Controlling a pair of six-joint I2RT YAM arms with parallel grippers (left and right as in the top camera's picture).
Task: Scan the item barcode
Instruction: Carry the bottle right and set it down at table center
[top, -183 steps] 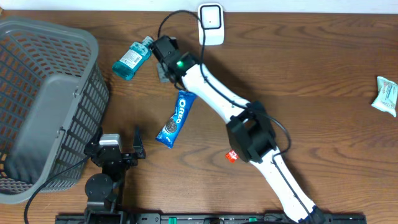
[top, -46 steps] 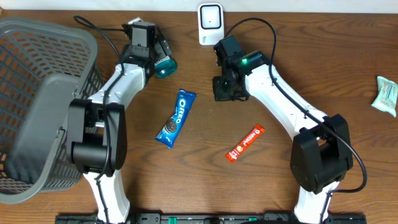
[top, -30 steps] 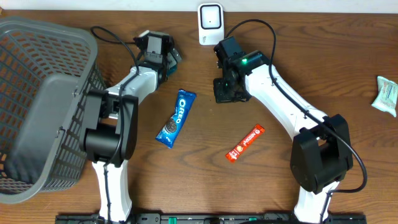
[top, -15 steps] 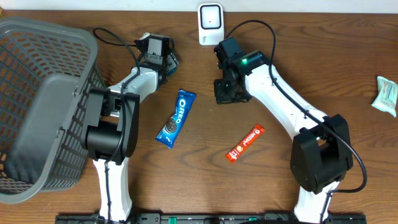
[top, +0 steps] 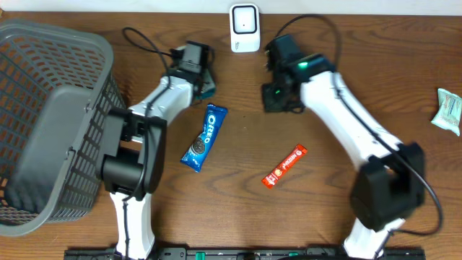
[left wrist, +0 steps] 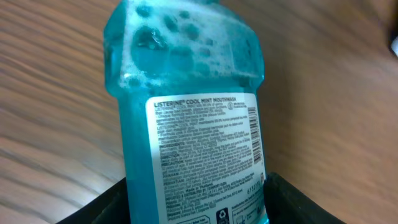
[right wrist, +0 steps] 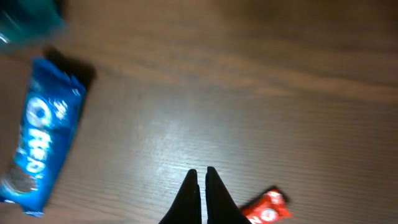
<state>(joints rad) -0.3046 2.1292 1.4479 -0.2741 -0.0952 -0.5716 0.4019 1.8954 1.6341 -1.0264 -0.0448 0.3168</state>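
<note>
A teal mouthwash bottle (left wrist: 186, 99) fills the left wrist view, its white back label and barcode strip facing the camera. My left gripper (left wrist: 194, 199) has a black finger pressed on each side of the bottle's lower body. From overhead the bottle (top: 208, 87) peeks out beneath the left gripper (top: 196, 61), left of the white scanner (top: 245, 27) at the table's far edge. My right gripper (right wrist: 202, 172) is shut with nothing in it, hovering over bare wood; overhead it (top: 278, 97) sits below and right of the scanner.
A blue Oreo pack (top: 203, 137) lies mid-table and a red snack bar (top: 284, 166) to its right. A grey basket (top: 50, 123) fills the left side. A white-green packet (top: 449, 110) lies at the far right edge.
My left gripper has slid right over the bottle and its fingers have closed in onto it. The right arm has swung to the right and a little toward the near edge, still shut.
</note>
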